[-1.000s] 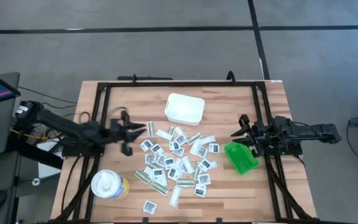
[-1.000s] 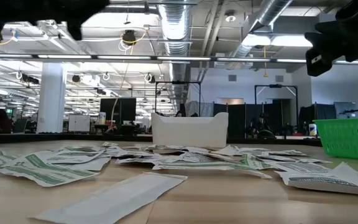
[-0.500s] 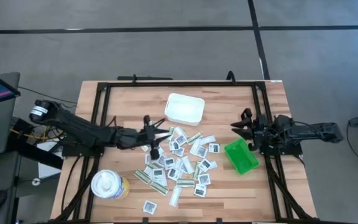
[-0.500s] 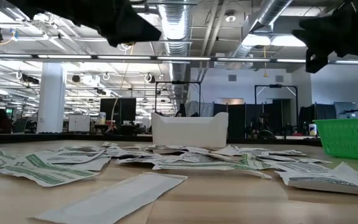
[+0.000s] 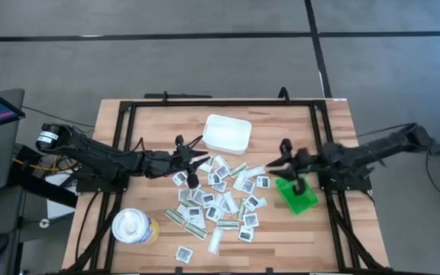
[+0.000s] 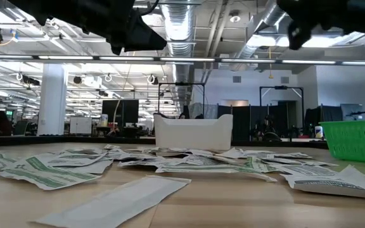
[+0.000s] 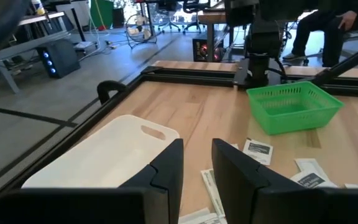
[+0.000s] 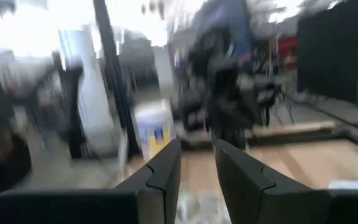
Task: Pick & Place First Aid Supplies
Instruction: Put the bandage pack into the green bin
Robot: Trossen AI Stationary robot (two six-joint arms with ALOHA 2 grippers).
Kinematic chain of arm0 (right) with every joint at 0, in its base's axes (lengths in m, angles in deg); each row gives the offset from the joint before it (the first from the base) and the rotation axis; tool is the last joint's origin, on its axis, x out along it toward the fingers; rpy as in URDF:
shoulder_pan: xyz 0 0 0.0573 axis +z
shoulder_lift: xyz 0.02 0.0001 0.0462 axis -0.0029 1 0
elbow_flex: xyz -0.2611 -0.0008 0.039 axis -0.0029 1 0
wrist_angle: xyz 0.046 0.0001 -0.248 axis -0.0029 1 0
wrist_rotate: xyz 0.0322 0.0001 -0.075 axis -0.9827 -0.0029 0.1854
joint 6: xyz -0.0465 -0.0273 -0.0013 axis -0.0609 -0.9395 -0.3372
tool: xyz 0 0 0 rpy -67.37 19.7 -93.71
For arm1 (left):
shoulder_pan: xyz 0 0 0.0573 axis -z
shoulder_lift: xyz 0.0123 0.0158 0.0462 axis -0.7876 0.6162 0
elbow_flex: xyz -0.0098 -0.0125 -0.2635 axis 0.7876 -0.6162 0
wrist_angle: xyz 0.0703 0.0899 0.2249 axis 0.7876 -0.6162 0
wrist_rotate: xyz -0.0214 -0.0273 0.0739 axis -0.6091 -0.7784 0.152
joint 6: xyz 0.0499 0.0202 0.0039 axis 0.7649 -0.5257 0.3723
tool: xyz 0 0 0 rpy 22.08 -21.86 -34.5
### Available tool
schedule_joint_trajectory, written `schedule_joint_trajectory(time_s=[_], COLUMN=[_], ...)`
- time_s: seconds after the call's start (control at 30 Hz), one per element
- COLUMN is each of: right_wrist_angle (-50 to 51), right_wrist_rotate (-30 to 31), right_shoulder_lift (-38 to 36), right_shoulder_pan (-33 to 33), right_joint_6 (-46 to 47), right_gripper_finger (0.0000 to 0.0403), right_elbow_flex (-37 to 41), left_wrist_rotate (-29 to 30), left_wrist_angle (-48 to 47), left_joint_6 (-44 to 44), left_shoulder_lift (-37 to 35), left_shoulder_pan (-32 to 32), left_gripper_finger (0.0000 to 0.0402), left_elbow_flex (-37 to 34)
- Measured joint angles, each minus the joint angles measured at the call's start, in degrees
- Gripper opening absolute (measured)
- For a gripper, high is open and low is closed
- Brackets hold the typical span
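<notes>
1. First aid supplies (image 5: pixel 218 200) lie loose in a pile mid-tabletop (image 5: pixel 151 122), just in front of the white tray (image 5: pixel 226 133); one stray packet (image 5: pixel 183 253) sits apart from the pile, on the side away from the tray.
2. Left hand (image 5: pixel 192 163) hovers at the pile's edge, beside the tray's left front corner. Fingers (image 7: pixel 166 168) stand slightly apart with a narrow gap, nothing between them.
3. Right hand (image 5: pixel 284 162) sits over the tray-side edge of the green bin (image 5: pixel 296 192), which is right of the pile. In its wrist view the fingers (image 8: pixel 166 165) show a small gap, nothing gripped.
4. White tub with yellow-blue label (image 5: pixel 134 227) stands left of the pile, well clear of the tray.
5. Low view: packets are flat on the tabletop, tray behind them, bin at the pile's right.
</notes>
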Motion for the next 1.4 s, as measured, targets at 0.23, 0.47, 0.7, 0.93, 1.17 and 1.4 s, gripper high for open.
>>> schedule_joint_trajectory(time_s=[0.23,0.47,0.7,0.93,1.17,1.4], right_wrist_angle=[18.8,28.0,28.2,35.5,41.7,42.4], right_wrist_rotate=[10.8,23.5,21.3,16.5,13.9,13.3], right_shoulder_lift=[13.4,21.6,29.6,34.4,34.4,34.5], right_shoulder_pan=[1.4,0.6,-1.7,-5.1,-5.8,-4.1], right_joint_6=[-8.5,2.3,14.5,22.8,24.6,24.0], right_gripper_finger=[0.0095,0.0095,0.0112,0.0153,0.0165,0.0152], right_elbow_flex=[-11.9,-16.8,-19.6,-21.7,-21.7,-21.7], left_wrist_rotate=[0.0,0.0,0.0,0.0,0.0,0.0], left_wrist_angle=[0.0,-0.2,-0.2,-0.2,-0.2,-0.2], left_joint_6=[0.0,0.4,0.6,0.6,0.6,0.6], left_shoulder_lift=[0.0,0.0,0.0,0.0,0.0,0.0], left_shoulder_pan=[0.3,0.1,-0.6,-1.0,-1.0,-1.0], left_gripper_finger=[0.0085,0.0085,0.0085,0.0085,0.0085,0.0085], left_elbow_flex=[0.0,0.0,0.0,0.0,0.0,-0.1])
